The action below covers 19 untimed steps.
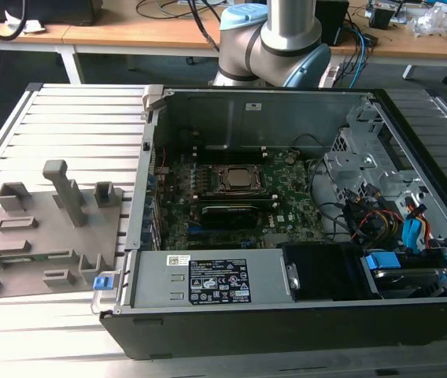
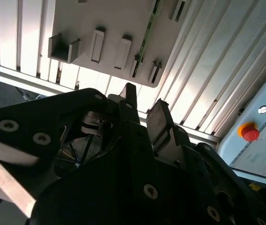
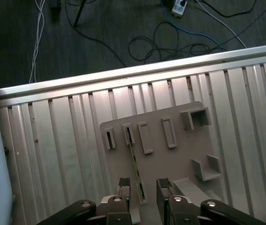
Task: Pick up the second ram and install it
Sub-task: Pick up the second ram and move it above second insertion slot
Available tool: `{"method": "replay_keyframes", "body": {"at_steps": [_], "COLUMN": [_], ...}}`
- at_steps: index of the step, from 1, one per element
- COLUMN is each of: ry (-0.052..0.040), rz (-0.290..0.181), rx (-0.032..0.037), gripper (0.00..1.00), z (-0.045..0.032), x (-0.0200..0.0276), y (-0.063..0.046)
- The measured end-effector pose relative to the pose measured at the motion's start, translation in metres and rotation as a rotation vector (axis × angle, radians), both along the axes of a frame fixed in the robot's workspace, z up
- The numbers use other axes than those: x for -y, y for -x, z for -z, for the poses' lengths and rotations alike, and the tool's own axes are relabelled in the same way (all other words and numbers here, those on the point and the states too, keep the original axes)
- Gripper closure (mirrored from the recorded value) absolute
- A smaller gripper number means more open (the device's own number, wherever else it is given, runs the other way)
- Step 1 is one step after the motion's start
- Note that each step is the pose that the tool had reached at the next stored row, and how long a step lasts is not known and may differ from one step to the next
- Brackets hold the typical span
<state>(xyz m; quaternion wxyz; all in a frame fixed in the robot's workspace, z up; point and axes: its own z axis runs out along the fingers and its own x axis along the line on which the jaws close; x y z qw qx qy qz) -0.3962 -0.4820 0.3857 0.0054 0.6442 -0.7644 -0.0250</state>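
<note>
Gripper: two dark fingers with ribbed black pads, parted to a moderate gap, holding nothing. In the first wrist view it hangs over the fixture with the pads lying either side of the ram's line, apart from it and not touching. Likely reason: the gap is lined up to take the stick across its flat faces.

Ram: thin green board seen edge-on in both wrist views, also. It stands on its long edge on the fixture, seated at a slotted block. Likely reason: upright, both broad faces are free for the pads and the stick cannot tip. Label and chips cannot be made out from this edge. Not yet lifted.

Fixture: flat grey plate, matte, moulded look. It carries rectangular slotted blocks, open U-shaped cradles and one tall post, and sits on the table on the exterior view's left, just beside the case.

Table: ribbed pale metal, long parallel slats, light sheen.

Case: black steel tower laid on its side, side panel off, so the motherboard faces upward, probably for access from above. Interior walls are bare grey sheet metal, and cabling is bundled toward the exterior view's right.

Motherboard: green, densely populated, with a square metal socket frame near the middle.
</note>
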Motion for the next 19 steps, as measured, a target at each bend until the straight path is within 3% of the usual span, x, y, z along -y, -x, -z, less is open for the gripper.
{"method": "replay_keyframes", "body": {"at_steps": [7, 19], "ry": [0.0, 0.0], "rz": [0.0, 0.0], "rx": [0.0, 0.0], "gripper": [0.64, 0.64], "z": [0.0149, 0.0297], "x": [0.0, 0.0], "y": [0.0, 0.0]}}
